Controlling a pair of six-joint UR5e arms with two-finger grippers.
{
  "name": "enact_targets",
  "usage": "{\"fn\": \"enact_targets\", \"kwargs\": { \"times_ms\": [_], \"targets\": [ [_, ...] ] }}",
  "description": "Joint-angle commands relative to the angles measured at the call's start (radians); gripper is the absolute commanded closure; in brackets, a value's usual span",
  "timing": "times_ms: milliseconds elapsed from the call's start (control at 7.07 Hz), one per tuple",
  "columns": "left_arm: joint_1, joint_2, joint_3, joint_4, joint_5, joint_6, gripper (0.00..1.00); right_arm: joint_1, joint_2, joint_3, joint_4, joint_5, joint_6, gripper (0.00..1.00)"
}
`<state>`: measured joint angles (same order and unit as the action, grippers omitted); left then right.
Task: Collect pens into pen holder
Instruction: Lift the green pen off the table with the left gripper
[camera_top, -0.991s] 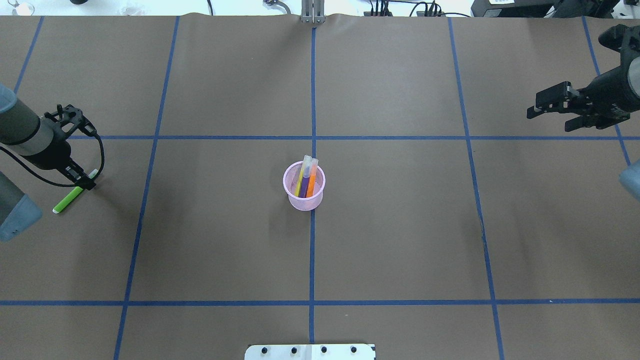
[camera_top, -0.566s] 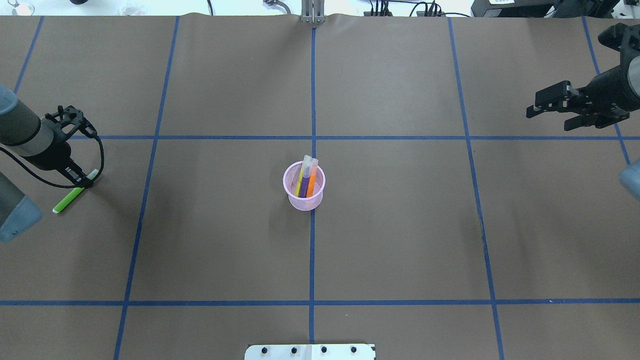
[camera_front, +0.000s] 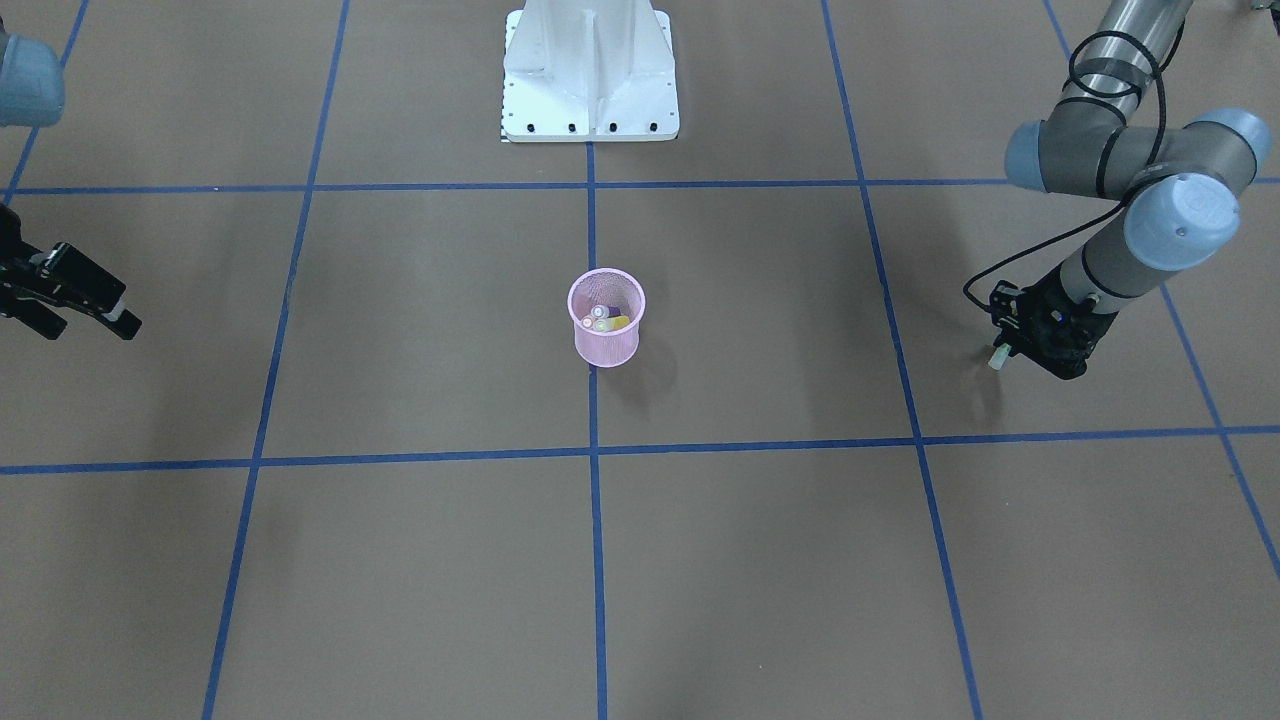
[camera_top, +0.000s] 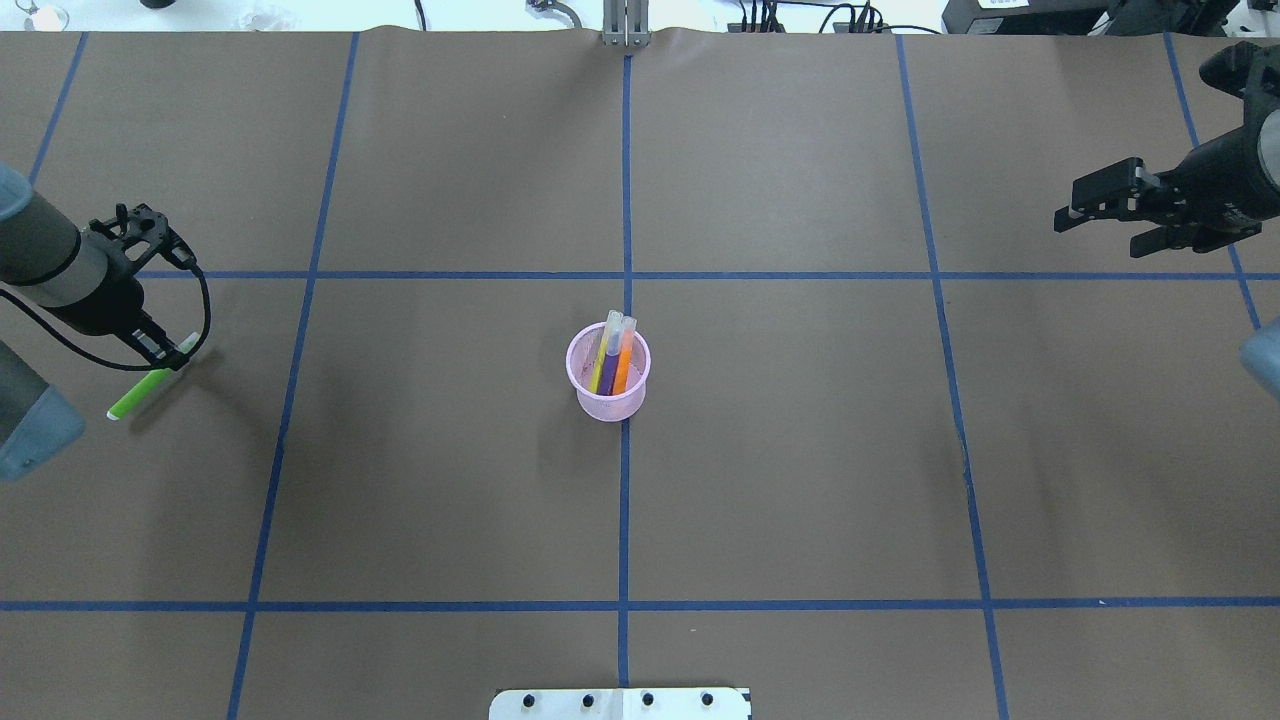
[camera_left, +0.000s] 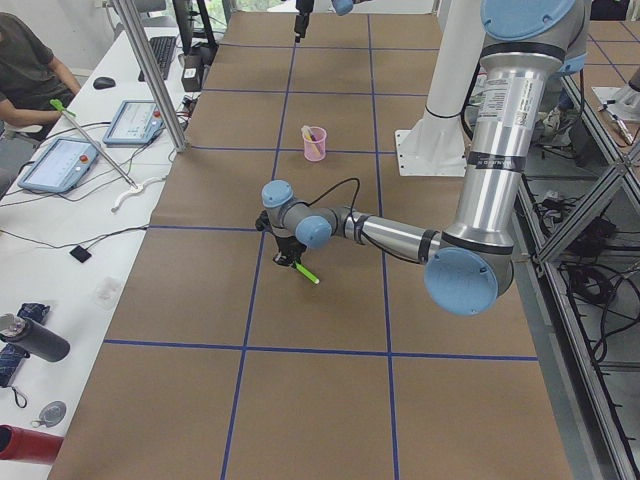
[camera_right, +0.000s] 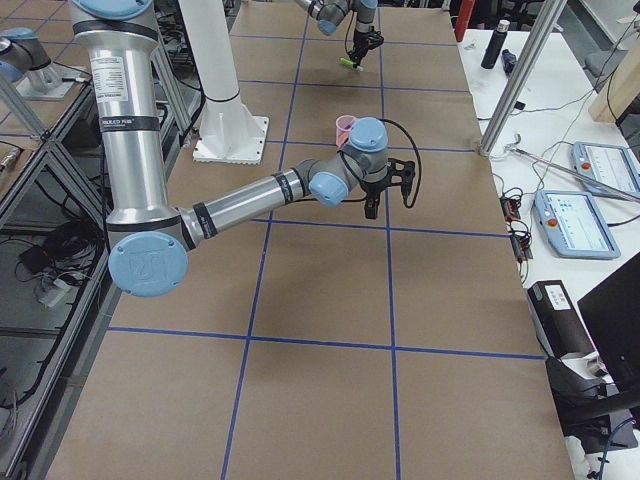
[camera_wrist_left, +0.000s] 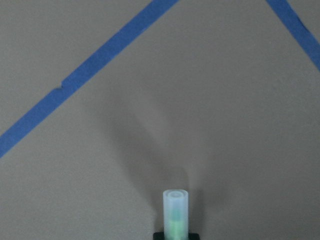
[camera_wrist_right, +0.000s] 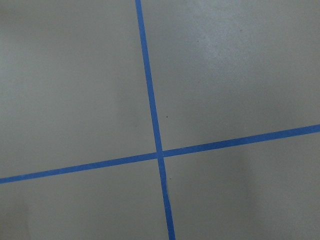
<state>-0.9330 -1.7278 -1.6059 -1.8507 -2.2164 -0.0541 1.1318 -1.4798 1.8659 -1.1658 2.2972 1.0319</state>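
The pink mesh pen holder (camera_top: 608, 395) (camera_front: 606, 342) stands at the table's centre. A yellow pen (camera_top: 601, 366), a purple pen (camera_top: 611, 372) and an orange pen (camera_top: 624, 366) stand in it, caps up. Far to the left, my left gripper (camera_top: 166, 357) (camera_front: 1028, 342) is shut on the bright green pen (camera_top: 135, 400) (camera_left: 307, 272) near its pale cap. The pen is tilted, with a shadow beneath it. In the left wrist view the cap (camera_wrist_left: 176, 207) pokes out toward the camera. My right gripper (camera_top: 1096, 235) (camera_front: 84, 326) hangs open and holds nothing at the far right.
The white robot pedestal (camera_front: 590, 75) (camera_top: 620, 704) sits at the robot's side of the table. Blue tape lines (camera_wrist_right: 152, 120) divide the brown table cover (camera_top: 800, 450). A person (camera_left: 22, 60) sits at a side desk with tablets (camera_left: 62, 163).
My left gripper has risen a little with the green pen, whose low end has lifted off the table. My right gripper has stayed in place.
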Motion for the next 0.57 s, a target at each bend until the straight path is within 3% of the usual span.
{"fn": "enact_targets", "kwargs": {
  "times_ms": [0,142,425],
  "targets": [
    [-0.004,-0.092,-0.196,0.190,-0.002,-0.039,1.00,0.000,0.001,0.002,0.000,-0.005,0.001,0.02],
    [0.008,-0.183,-0.242,0.192,0.007,-0.217,1.00,0.000,0.001,-0.001,0.000,-0.005,0.001,0.02],
    [0.074,-0.352,-0.252,0.196,0.031,-0.280,1.00,-0.001,0.001,-0.005,0.001,-0.013,-0.004,0.02]
  ]
}}
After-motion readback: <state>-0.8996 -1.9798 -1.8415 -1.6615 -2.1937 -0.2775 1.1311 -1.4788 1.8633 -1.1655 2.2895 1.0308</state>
